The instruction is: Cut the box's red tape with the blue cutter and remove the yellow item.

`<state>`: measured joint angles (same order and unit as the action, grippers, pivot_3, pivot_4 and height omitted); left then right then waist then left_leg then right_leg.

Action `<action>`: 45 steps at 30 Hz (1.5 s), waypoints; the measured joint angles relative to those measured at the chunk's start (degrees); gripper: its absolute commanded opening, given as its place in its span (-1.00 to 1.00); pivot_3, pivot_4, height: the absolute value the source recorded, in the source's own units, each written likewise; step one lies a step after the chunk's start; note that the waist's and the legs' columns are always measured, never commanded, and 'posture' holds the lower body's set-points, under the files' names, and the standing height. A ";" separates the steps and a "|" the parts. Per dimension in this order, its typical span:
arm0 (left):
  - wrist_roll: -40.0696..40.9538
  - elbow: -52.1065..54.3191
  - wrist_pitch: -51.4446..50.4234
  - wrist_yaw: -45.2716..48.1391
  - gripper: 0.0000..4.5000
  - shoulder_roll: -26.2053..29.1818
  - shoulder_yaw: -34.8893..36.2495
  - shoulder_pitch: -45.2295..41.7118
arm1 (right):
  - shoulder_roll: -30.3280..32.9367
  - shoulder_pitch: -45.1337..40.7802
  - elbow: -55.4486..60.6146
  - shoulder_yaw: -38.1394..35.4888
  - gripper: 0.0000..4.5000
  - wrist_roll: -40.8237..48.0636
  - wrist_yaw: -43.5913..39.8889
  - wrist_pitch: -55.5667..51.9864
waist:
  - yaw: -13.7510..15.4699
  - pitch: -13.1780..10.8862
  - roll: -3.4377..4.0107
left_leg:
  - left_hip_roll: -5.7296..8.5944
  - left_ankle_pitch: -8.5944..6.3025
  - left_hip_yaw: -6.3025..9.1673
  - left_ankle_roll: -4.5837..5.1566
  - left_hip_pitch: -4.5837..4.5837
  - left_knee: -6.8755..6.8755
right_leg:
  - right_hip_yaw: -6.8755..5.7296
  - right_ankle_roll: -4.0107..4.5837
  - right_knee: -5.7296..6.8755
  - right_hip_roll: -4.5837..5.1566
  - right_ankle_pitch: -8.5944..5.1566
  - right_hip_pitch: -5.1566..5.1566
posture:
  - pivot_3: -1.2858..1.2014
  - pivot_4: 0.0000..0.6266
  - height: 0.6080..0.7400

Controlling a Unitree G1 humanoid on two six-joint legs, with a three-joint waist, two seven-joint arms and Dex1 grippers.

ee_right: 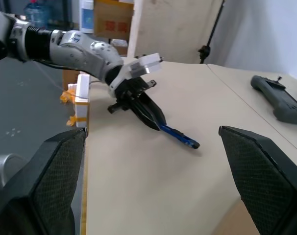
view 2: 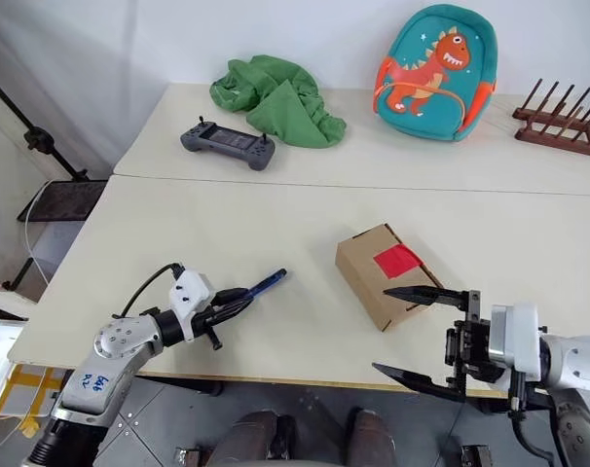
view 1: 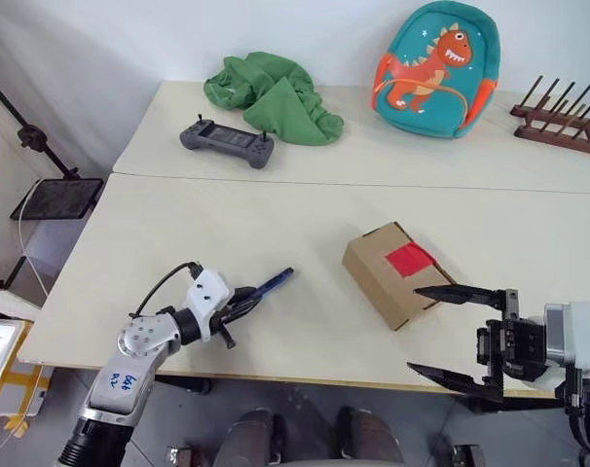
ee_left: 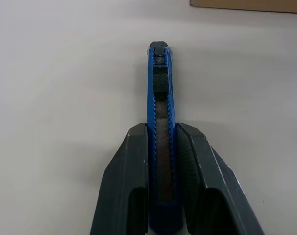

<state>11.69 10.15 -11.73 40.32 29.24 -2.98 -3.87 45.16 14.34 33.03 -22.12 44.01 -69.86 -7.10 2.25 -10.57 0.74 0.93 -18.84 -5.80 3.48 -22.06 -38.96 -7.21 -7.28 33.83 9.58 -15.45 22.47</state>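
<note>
left tool (view 1: 244,304) pinching the blue cutter (view 1: 274,282) left of the box (view 1: 397,273), red tape (view 1: 411,259) on top, right tool (view 1: 449,333) spread wide just right of the box, held above the worktop (view 1: 227,224)

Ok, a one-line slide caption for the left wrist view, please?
Left gripper jaws shut on the blue cutter over the pale table, box edge ahead.

Blue cutter (view 1: 274,283), red tape (view 1: 410,259), brown box (view 1: 383,274), probably cardboard.

A lab or test room — pale tables (view 1: 276,209) pushed together, a black stand (view 1: 27,136), stacked cartons (ee_right: 111,19).
</note>
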 measured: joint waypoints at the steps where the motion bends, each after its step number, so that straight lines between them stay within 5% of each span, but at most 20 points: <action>1: 0.43 -0.20 1.36 2.40 -0.79 0.93 -0.37 0.05 | 1.58 1.00 0.75 -0.14 1.00 1.44 0.30 -2.42 | 0.00 -0.01 -0.01 | -0.01 -0.01 0.00 0.01 -0.04 0.00 | 0.00 0.01 -0.01 0.00 -0.01 0.05 | 0.03 -0.52 1.00; 6: 0.78 0.68 7.47 16.15 -0.79 7.71 -5.67 -3.37 | 9.35 3.69 8.87 -1.55 1.00 11.65 6.05 -15.38 | 0.06 -0.05 -0.04 | -0.08 -0.04 0.05 -0.02 -0.13 0.01 | -0.04 0.10 -0.09 0.00 -0.04 0.10 | 0.03 -0.52 1.00; 12: -5.59 0.47 7.40 18.25 -0.79 2.84 -16.02 -12.79 | 15.17 8.08 13.61 2.23 1.00 5.46 12.22 -24.33 | 1.09 -0.07 -0.13 | -0.04 -0.15 0.04 0.16 -0.25 -0.04 | -0.11 0.02 -0.30 -0.01 0.00 0.05 | 0.03 -0.52 1.00; 20: -11.85 0.17 0.68 13.52 -0.79 -4.57 -22.08 -18.03 | 12.28 7.18 11.20 6.11 -0.04 -9.69 19.58 -23.63 | 0.84 -0.11 -0.20 | -0.05 -0.04 -0.01 0.50 -0.31 -0.10 | -0.45 -0.01 -0.19 -0.23 0.01 0.02 | 0.03 -0.52 1.00; 27: -12.21 0.98 -1.47 13.63 -0.79 -5.15 -24.28 -18.05 | 10.09 3.75 8.93 11.58 -0.98 -16.20 22.08 -22.28 | 0.74 -0.13 -0.23 | -0.07 -0.04 0.01 0.50 -0.30 -0.13 | -0.43 -0.01 -0.29 -0.21 0.01 0.02 | 0.03 -0.52 1.00; 45: -12.35 6.79 -6.18 16.72 -0.79 -2.35 -26.64 -18.06 | 8.20 -0.75 8.61 19.20 -0.98 -18.74 24.61 -27.81 | 0.74 -0.15 -0.26 | -0.08 -0.03 0.13 0.50 -0.33 -0.14 | -0.43 0.00 -0.29 -0.22 0.00 -0.04 | 0.03 -0.52 1.00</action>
<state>-0.65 16.94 -17.91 57.04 26.90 -29.62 -21.93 53.36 13.59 41.64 -2.91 25.27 -45.25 -34.92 2.99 -10.72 0.48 0.86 -18.87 -5.68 3.97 -22.39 -39.10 -7.64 -7.29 33.55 9.36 -15.44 22.43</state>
